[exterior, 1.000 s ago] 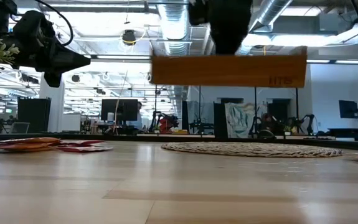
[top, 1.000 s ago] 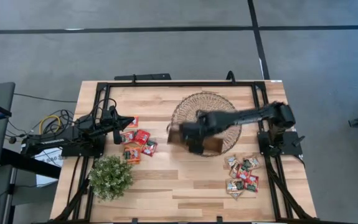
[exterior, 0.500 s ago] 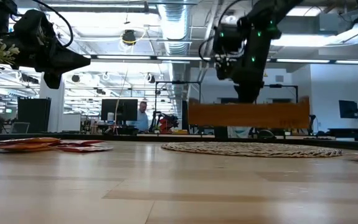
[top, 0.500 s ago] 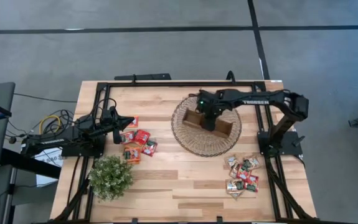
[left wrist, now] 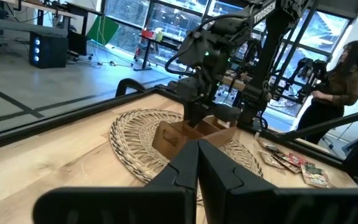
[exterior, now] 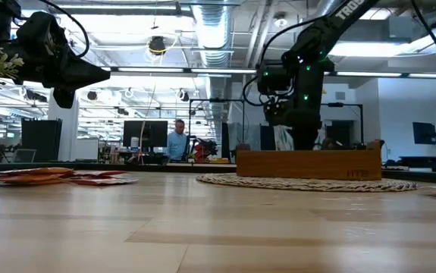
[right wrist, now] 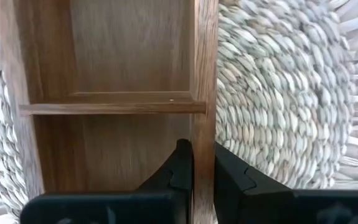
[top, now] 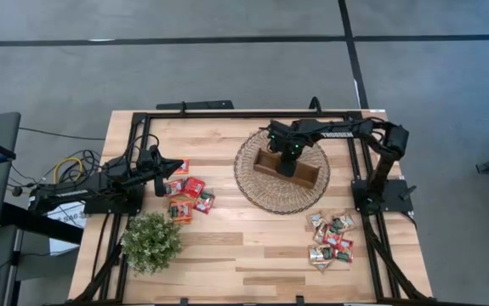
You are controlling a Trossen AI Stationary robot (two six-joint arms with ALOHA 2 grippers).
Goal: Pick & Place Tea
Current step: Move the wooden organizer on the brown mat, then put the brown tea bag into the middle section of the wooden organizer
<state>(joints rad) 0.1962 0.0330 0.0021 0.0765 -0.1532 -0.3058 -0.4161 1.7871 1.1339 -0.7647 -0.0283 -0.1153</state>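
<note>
Red, orange and green-and-white tea sachets lie flat in two piles: one at the table's left and one at the near right. The long wooden tray rests on the round woven mat, far of the table's middle. My right gripper stands over the tray's middle and is shut on it. My left gripper is shut on nothing and hovers at the left pile's left edge. In the left wrist view its fingers point toward the tray. My right gripper pinches one long side wall of the tray, just beside a divider. One finger is inside the compartment and one outside. The fingers come from above, pointing down. The tray sits level, its bottom on the mat.
A bushy potted plant stands at the near left, close to the left tea pile. A black frame runs around the table's edges. Bare wood lies between the mat and the near edge. A person stands in the room beyond.
My right gripper carried the tray from above the table's middle toward the far edge and moved down. The tray, lifted high a second ago, now rests level on the woven mat.
</note>
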